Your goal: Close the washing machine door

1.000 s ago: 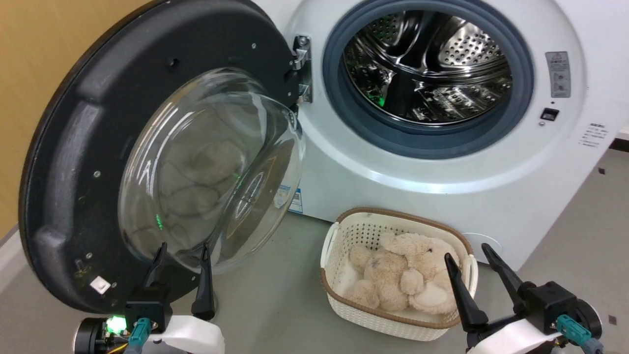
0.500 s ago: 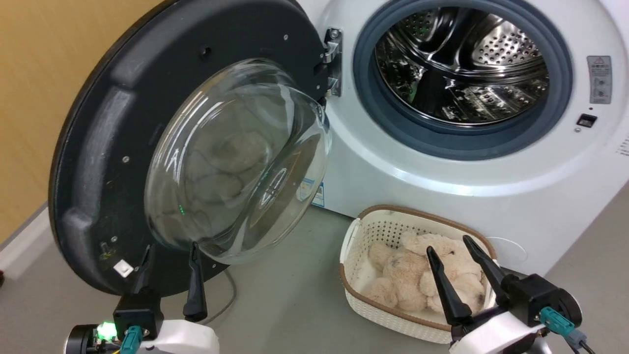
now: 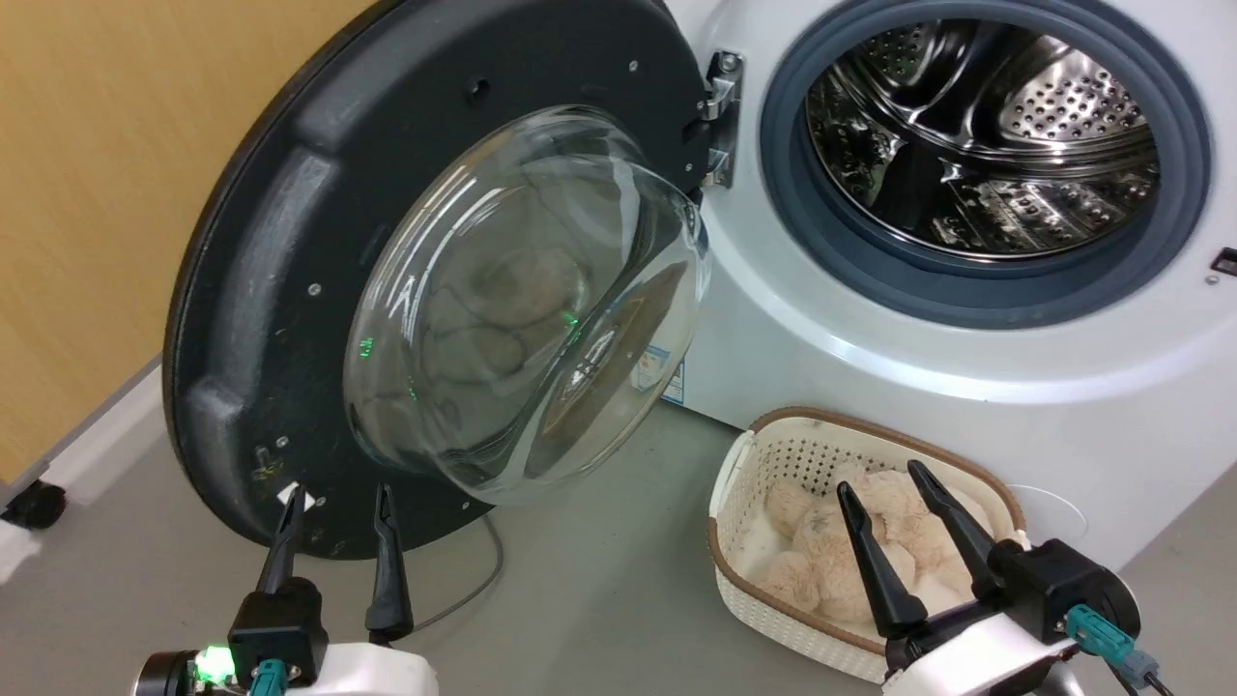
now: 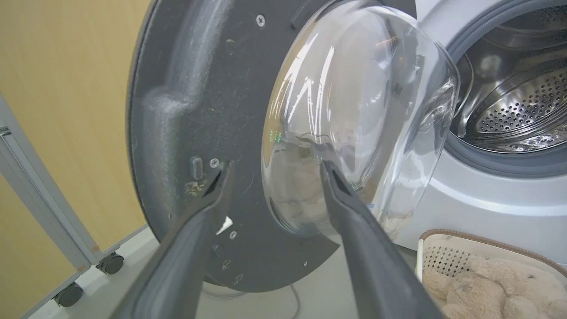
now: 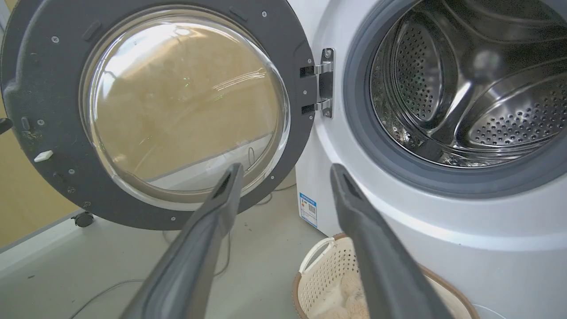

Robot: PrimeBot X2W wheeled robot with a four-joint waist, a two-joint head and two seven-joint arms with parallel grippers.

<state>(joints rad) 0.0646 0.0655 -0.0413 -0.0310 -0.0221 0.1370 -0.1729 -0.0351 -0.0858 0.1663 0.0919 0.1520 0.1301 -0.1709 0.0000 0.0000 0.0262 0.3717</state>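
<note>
Swinging left since a second ago, the robot faces the washing machine door, which hangs wide open beside the washing machine. Left tool, parted and empty, waits near its lower rim. Right tool, equally parted and empty, hangs above the basket. Approach step, I'd say; next, push the free edge shut.

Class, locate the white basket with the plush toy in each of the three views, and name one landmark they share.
Head view: white basket at lower right, behind the right gripper.
Left wrist view: bottom right corner, below the washing machine.
Right wrist view: bottom edge, right of centre.
Shared landmark: the clear glass bowl of the washing machine door.
</note>
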